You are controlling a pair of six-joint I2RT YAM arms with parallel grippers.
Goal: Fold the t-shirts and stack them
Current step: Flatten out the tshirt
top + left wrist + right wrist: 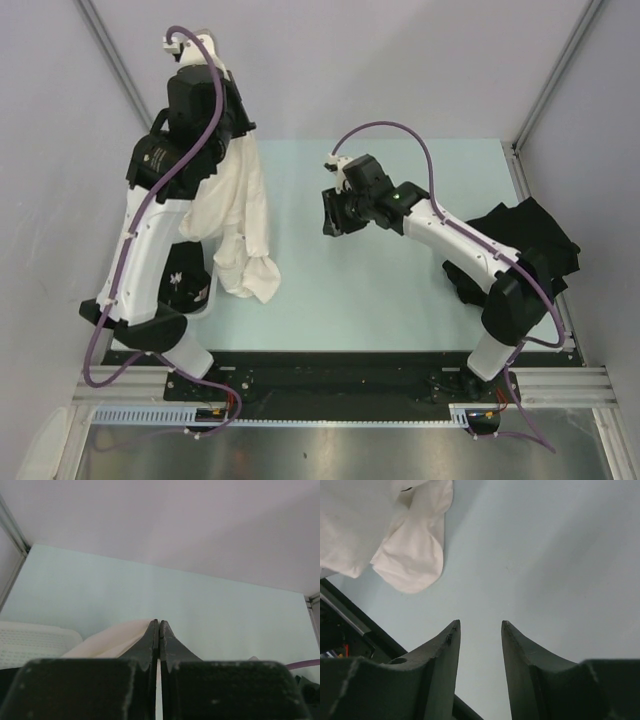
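My left gripper (pixel 230 135) is raised high at the back left and is shut on the cream-white t-shirt (pixel 245 215), which hangs limp down to the table. In the left wrist view the fingers (pixel 150 640) are pressed together, with cream cloth (pixel 112 640) pinched between them. My right gripper (pixel 333 212) is open and empty over the middle of the table, to the right of the hanging shirt. The right wrist view shows its open jaws (pixel 480 625) and the shirt's lower end (pixel 410 555). Black t-shirts (pixel 525 240) lie heaped at the right edge. A black one with white print (pixel 185 285) lies under the left arm.
A white mesh basket (pixel 30 642) sits at the table's left side beneath the left arm. The pale blue-green table (pixel 380 290) has grey walls behind and at both sides. A black rail (pixel 330 375) runs along the near edge.
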